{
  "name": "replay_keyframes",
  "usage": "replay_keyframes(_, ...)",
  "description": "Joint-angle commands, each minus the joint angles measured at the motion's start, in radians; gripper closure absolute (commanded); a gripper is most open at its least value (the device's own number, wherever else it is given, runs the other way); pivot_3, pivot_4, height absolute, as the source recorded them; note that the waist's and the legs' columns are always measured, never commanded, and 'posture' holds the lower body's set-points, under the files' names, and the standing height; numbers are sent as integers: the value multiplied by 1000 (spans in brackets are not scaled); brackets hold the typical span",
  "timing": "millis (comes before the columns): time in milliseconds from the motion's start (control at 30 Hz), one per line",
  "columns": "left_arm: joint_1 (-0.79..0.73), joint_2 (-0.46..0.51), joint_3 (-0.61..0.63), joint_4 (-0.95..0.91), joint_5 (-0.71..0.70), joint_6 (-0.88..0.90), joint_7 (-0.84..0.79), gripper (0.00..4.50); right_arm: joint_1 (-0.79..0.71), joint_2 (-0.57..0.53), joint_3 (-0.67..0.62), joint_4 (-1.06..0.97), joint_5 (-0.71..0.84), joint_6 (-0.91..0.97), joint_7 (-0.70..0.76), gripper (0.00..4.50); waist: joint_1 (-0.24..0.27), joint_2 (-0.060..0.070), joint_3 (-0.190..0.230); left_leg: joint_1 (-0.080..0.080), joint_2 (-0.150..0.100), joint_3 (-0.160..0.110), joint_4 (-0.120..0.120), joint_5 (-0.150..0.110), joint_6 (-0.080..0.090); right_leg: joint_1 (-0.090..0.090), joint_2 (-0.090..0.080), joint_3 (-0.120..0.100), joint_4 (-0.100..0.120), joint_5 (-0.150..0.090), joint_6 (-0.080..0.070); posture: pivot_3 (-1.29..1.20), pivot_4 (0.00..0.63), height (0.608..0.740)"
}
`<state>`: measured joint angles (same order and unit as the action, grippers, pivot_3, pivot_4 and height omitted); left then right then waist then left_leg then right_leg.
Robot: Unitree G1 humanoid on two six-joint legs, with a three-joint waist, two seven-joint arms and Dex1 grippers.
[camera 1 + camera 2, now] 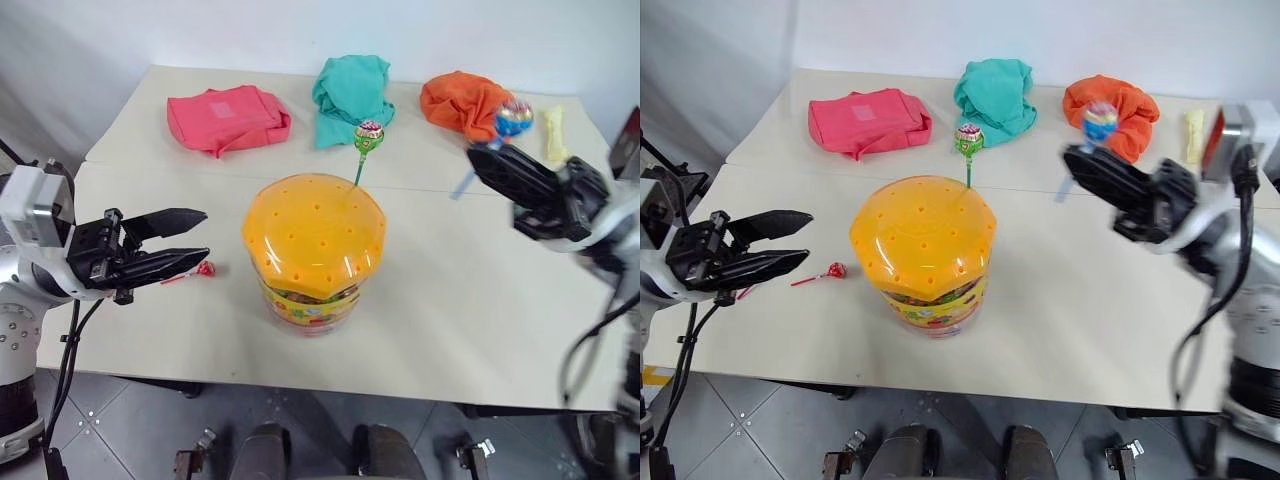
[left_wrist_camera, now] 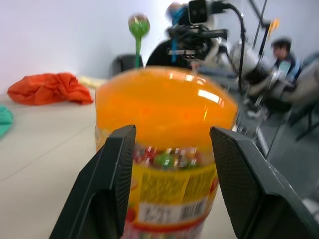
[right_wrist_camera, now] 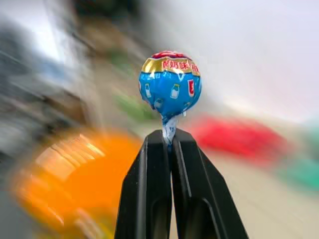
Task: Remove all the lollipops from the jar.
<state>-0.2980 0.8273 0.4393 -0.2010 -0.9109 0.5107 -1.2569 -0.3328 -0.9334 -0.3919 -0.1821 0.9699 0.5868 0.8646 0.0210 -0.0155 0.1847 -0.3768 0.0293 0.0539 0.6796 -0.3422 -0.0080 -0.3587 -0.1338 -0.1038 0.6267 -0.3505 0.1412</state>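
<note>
jar [image 1: 313,250]: orange holed lid | green lollipop [image 1: 368,136] upright in lid

One lollipop [image 1: 369,135] stands in the jar [image 1: 313,250]; another [image 1: 204,268] lies left.

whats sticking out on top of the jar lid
One green-stick lollipop stands up from the jar lid. The label band hides most of what is inside.

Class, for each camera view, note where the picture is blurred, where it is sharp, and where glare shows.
Right wrist view: background smeared by motion; blue lollipop and the fingers gripping it stay sharp. Left wrist view: jar soft, glare patch on its lid, room beyond out of focus. Left eye view: right gripper slightly smeared; green lollipop and left gripper crisp.
</note>
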Motion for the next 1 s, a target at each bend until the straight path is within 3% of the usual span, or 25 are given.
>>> replay_keyframes(33, 20, 35, 10, -54, 5, -37, -63, 1964, 94, -112, 18, 77, -233, -35, -11, 4471, -3, 0, 0, 0, 0, 0, 0, 0, 0, 0, 0, 0, 0, 0, 0, 0, 150, 740)
replay_keyframes(233, 87, 91, 40, -88, -27, -16, -147, 1964, 234, -156, 91, 204, -457, -92, 4, 4471, -22, 2, 1, 1, 2, 3, 0, 0, 0, -1, 0, 1, 1, 0, 0, 0, 150, 740)
replay_keyframes(333, 112, 91, 54, -105, -46, -20, -181, 1964, 274, -168, 104, 237, -490, -87, 62, 4471, -22, 4, 2, 1, 2, 4, 0, 0, 0, -1, 0, 2, 1, 0, 0, 0, 150, 740)
replay_keyframes(433, 118, 90, 59, -113, -48, -23, -184, 1964, 290, -163, 80, 274, -508, -118, 104, 3776, -22, 5, 3, 1, 2, 4, 1, 0, 0, -1, 0, 2, 0, 0, 0, 0, 150, 740)
replay_keyframes(533, 115, 80, 69, -116, -57, -31, -178, 1964, 288, -155, 55, 298, -511, -166, 155, 2783, -20, 5, 3, 1, 1, 3, 1, 0, 0, 0, 0, 2, 0, 0, 0, 0, 150, 740)
replay_keyframes(633, 125, 63, 96, -137, -85, -22, -136, 1964, 265, -106, -28, 264, -401, -290, 325, 1805, -20, 5, 3, 1, 1, 3, 1, 0, 0, 0, 0, 2, 0, 0, 0, 0, 150, 740)
replay_keyframes(767, 144, 52, 151, -153, -171, 35, -68, 1964, 188, -49, -57, 172, -257, -288, 437, 1805, -25, 6, 3, 2, 2, -2, 1, 0, 0, 0, 0, 3, 0, 0, 0, 0, 150, 740)
replay_keyframes(933, 183, 24, 199, -98, -167, 37, -3, 1964, -7, 36, 49, 0, -115, -137, 354, 1805, -25, 9, 5, 4, 3, -5, 1, 0, 0, 1, 0, 3, 1, 0, 0, 0, 150, 740)
replay_keyframes(1000, 205, -3, 238, -27, -126, -3, 29, 1964, -193, 146, 187, -46, -117, -40, 205, 1805, -27, 8, 5, 4, 3, -6, 1, 0, -1, 1, 0, 3, 1, 0, 0, 0, 150, 740)
